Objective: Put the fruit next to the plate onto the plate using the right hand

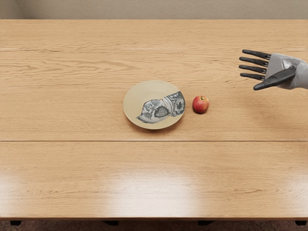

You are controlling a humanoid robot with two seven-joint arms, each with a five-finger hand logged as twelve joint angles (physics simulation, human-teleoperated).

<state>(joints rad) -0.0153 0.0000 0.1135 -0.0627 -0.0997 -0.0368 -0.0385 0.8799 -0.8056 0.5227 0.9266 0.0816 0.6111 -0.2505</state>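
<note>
Your small red apple (200, 104) sits on the light wooden table (72, 159), just right of the round cream plate (139, 98) with its grey skull print, close to the rim but not on it. Your right hand (270, 72) hovers far right, well apart from the apple, dark fingers (252, 60) spread wide, holding nothing.

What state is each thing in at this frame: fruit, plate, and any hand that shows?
apple: lying on the table just right of the plate, not yet on it, untouched.
plate: flat on the table, holds no fruit.
right hand: open, fingers spread, up and right of the apple, holding nothing.
left hand: not in view.
table: bears the plate and the apple.
</note>
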